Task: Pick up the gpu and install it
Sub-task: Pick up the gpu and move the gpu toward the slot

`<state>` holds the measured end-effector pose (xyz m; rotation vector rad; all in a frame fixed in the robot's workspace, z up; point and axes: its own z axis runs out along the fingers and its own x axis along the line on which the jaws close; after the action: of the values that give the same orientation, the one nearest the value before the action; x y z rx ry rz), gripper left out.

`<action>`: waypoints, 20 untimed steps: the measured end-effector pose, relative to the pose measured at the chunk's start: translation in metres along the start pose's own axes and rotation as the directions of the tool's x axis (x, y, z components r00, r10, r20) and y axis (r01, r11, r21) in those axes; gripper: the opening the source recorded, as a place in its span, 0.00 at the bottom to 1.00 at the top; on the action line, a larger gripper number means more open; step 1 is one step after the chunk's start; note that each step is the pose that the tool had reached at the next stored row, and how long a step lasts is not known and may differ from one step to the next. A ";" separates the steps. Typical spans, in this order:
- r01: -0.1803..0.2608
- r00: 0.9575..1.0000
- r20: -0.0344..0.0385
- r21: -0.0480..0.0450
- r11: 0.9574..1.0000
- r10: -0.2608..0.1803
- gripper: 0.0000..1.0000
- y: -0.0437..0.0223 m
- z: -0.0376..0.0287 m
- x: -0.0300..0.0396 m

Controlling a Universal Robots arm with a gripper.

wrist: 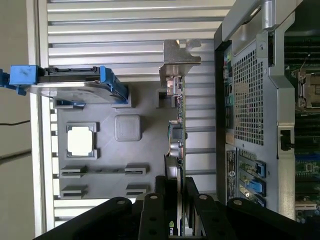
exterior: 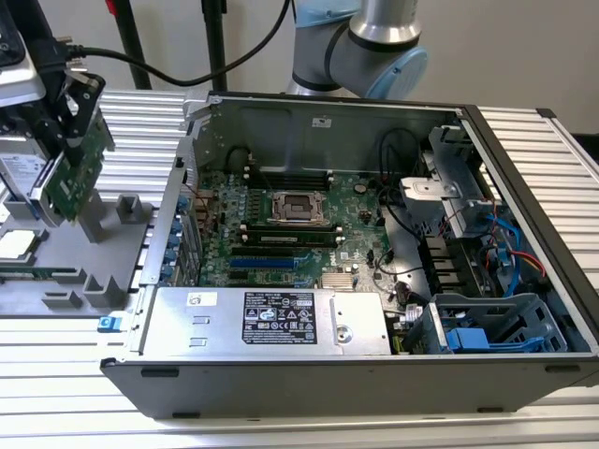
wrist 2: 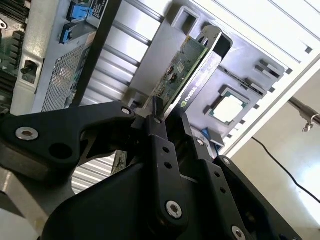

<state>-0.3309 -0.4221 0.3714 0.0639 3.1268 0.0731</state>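
The gpu [exterior: 77,173] is a green card that hangs tilted over the grey parts tray [exterior: 56,271] at the exterior view's left, outside the computer case. My gripper [exterior: 72,114] is shut on its upper end. In the second wrist view the black fingers [wrist 2: 161,134] clamp the gpu [wrist 2: 186,70], green face on one side, black shroud on the other. In the first wrist view the gpu [wrist: 176,127] appears edge-on, its silver bracket [wrist: 180,54] at the far end from my gripper [wrist: 173,196]. The motherboard [exterior: 281,224] lies inside the open case [exterior: 309,327].
The tray [wrist: 150,150] holds a hard drive with blue rails [wrist: 70,85], a processor chip [wrist: 81,140] and several grey holders. A grey post [exterior: 94,223] stands just under the card. The case's power supply [exterior: 271,318] and drive cage [exterior: 487,327] line its near side.
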 end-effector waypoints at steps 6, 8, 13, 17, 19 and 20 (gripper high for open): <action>0.000 1.000 0.000 0.000 1.000 0.000 0.00 0.0001 -0.0012 0.0000; 0.000 1.000 0.000 0.000 1.000 0.000 0.00 0.0001 -0.0018 0.0000; 0.000 1.000 0.000 0.000 1.000 0.000 0.00 0.0002 -0.0042 0.0000; 0.000 1.000 0.000 0.000 1.000 0.000 0.00 0.0003 -0.0065 -0.0001; 0.000 1.000 0.000 0.000 1.000 0.000 0.00 0.0004 -0.0077 -0.0001; 0.000 1.000 0.000 0.000 1.000 0.000 0.00 0.0004 -0.0084 -0.0001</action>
<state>-0.3309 -0.4221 0.3798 0.0640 3.1269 0.0729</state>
